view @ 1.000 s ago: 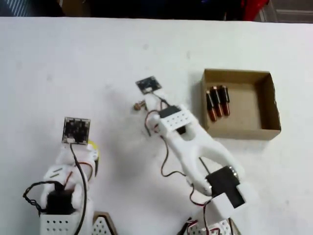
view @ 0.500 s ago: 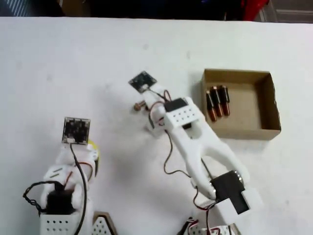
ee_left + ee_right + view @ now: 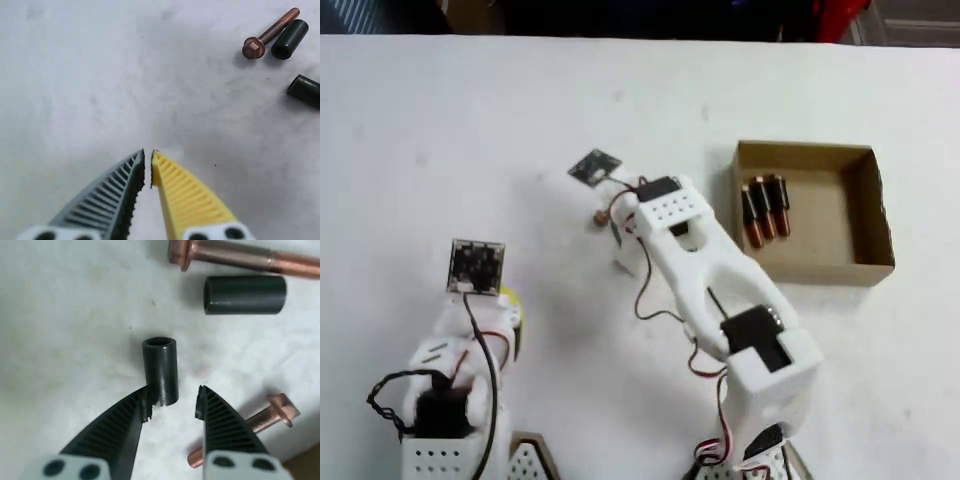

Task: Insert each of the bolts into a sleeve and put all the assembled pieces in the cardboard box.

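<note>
Straddling one black sleeve (image 3: 160,367), my right gripper (image 3: 173,397) has its jaws apart. One fingertip (image 3: 135,415) touches the sleeve's near end on one side, while the other stands off it with a gap between. The sleeve lies flat on the white table (image 3: 65,315). Its long axis runs straight away from me, in line with my reach, with the open mouth at the far end. A close here would, I judge, pinch it across its width near the end closest to me rather than at its middle. Just beside my free finger a copper bolt (image 3: 247,430) lies on a slant, close enough that I think it could get nudged. Farther out, a second sleeve (image 3: 245,295) and the other bolt (image 3: 240,255) lie crosswise to my reach, side by side and a little apart. In the high view the cardboard box (image 3: 880,215) sits near this arm toward the right of the table, with three assembled pieces (image 3: 765,210) lying side by side inside. My left gripper (image 3: 147,152) has its fingers together on nothing, over bare table and well apart from the parts — the right arm is plainly the nearer one for this pick.
</note>
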